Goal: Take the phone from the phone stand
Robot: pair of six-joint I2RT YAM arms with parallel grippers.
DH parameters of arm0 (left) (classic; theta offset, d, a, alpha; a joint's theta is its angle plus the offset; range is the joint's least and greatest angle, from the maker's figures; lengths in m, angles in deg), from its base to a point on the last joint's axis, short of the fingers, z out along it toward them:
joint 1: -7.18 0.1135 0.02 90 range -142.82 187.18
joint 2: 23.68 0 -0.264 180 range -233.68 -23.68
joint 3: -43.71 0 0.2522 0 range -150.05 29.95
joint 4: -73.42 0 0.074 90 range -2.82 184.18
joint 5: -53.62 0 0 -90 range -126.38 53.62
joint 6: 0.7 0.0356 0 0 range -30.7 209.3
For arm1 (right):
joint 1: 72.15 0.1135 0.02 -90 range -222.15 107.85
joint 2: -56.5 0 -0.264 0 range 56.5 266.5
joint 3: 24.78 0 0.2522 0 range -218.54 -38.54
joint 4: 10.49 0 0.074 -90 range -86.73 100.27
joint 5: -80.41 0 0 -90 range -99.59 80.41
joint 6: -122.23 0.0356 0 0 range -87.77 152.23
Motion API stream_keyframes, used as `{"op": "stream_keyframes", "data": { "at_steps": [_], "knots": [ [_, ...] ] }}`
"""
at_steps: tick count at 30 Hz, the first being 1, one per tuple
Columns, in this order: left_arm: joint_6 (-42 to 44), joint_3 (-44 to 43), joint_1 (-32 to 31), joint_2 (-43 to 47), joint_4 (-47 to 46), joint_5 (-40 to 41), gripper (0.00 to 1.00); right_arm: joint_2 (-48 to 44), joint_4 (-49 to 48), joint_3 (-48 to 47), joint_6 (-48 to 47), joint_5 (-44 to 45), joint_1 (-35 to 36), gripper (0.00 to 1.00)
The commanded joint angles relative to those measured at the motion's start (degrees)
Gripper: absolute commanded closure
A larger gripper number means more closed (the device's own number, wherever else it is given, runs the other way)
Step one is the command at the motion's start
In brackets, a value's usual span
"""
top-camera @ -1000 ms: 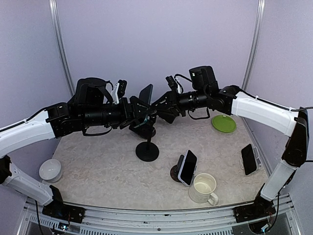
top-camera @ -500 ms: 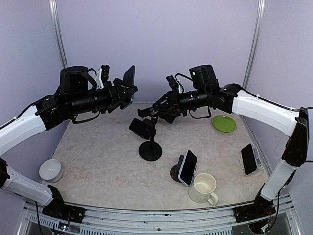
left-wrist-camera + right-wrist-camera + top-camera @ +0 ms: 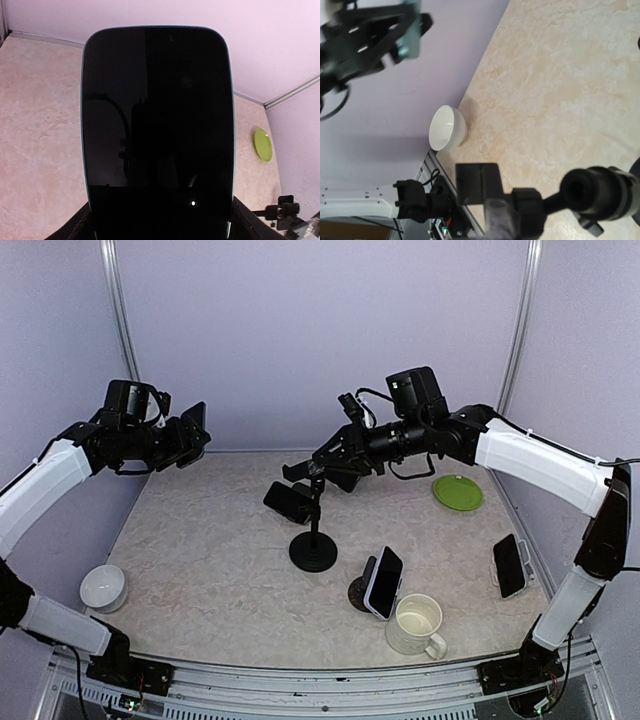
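The phone is a black slab with a pale blue rim, held in the air at the far left, well clear of the stand. My left gripper is shut on its sides. In the left wrist view the phone fills the middle of the frame and hides most of the fingers. The black phone stand rests mid-table on a round base, its empty cradle tilted left. My right gripper is shut on the stand's upper joint. In the right wrist view the bare cradle and joint show close up.
A white bowl sits near the front left edge. A second phone on a small round holder and a cream mug stand front centre-right. A third phone leans at the right edge, and a green plate lies at the back right.
My left arm has swung away to the left and back, carrying the phone off the stand. The right gripper has kept its hold on the stand, which shifted only slightly.
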State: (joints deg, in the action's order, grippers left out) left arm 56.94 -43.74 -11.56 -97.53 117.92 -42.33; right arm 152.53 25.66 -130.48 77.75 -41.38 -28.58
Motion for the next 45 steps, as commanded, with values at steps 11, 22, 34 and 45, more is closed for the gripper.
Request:
{"op": "stream_keyframes", "data": {
  "at_steps": [11,22,34,45],
  "knots": [
    [17.0,-3.5,12.4,-14.3,-0.8,1.8,0.58,1.0,-2.0,-5.9,-3.4,-3.3,-0.6,1.0],
    [25.5,-10.5,15.6,-30.5,-1.9,3.8,0.59,4.8,3.7,-12.1,-6.2,-6.4,-0.9,1.0],
    [31.6,-16.9,16.5,-42.3,-4.5,4.4,0.59,7.1,6.8,-15.0,-7.7,-9.4,-1.2,1.0],
    [32.9,-21.5,17.1,-50.0,-4.4,5.0,0.57,8.0,8.7,-16.1,-8.8,-11.0,-1.5,1.0]
  ]
}}
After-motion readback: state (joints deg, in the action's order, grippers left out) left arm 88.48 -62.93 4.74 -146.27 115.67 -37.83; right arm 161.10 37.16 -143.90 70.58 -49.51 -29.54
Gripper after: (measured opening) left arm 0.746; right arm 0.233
